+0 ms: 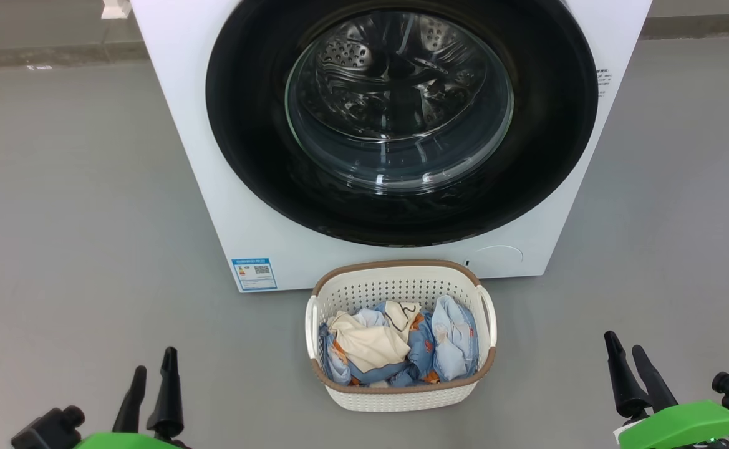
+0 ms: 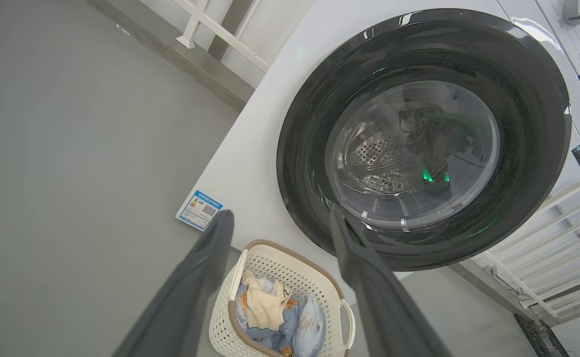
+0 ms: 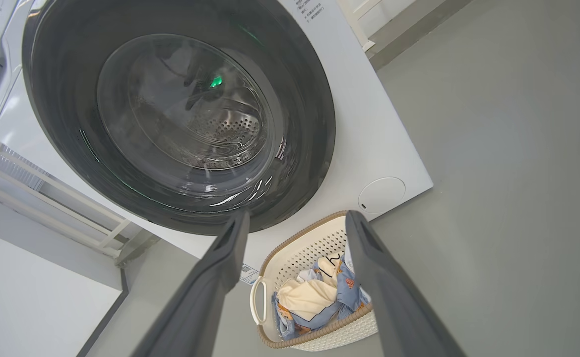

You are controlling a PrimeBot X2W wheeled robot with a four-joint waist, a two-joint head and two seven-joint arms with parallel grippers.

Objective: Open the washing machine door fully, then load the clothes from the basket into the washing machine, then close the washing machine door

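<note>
Head view: one washing machine (image 1: 214, 187), its single washing machine door (image 1: 246, 156) closed. One basket (image 1: 401, 399) sits on the floor (image 1: 58, 218) just before it, holding the clothes (image 1: 370, 346). Two claws, left gripper (image 1: 154, 360) and right gripper (image 1: 623, 342), both spread apart and empty.

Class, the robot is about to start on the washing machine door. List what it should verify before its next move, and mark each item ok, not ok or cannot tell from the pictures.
1. The left gripper is open and empty: ok.
2. The right gripper is open and empty: ok.
3. The washing machine door is open for loading: not ok, it is shut.
4. The side to which the door swings is known: cannot tell.
5. The clothes all lie inside the basket: ok.
6. The basket is out of the door's swing: cannot tell; it stands close before the washing machine, below the door.
</note>
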